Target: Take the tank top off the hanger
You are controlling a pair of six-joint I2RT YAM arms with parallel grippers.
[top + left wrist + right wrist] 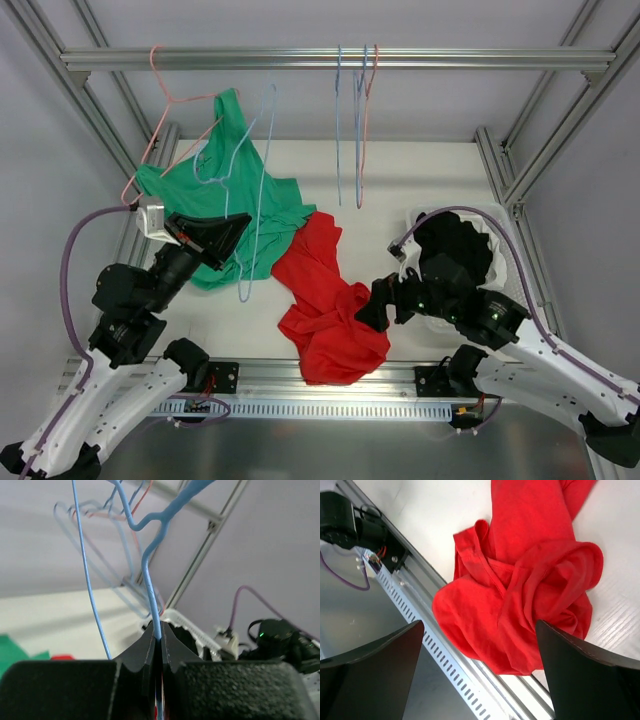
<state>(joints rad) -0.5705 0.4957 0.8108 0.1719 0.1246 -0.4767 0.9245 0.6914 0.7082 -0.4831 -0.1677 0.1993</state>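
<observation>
The red tank top (330,300) lies crumpled on the white table near the front edge, off any hanger; it fills the right wrist view (530,580). My left gripper (238,230) is shut on the thin wire of a blue hanger (262,180), which it holds up over the table's left side. In the left wrist view the wire (150,580) runs up out of the closed jaws of that gripper (160,635). My right gripper (372,308) is open and empty just right of the red tank top, its fingers (375,665) spread on either side of the cloth without touching it.
A green garment (230,190) hangs on a pink hanger at the back left. Several blue and pink hangers (358,120) hang from the top rail (450,60). A white basket (500,215) with black cloth stands at the right. A slotted metal rail (455,675) edges the front.
</observation>
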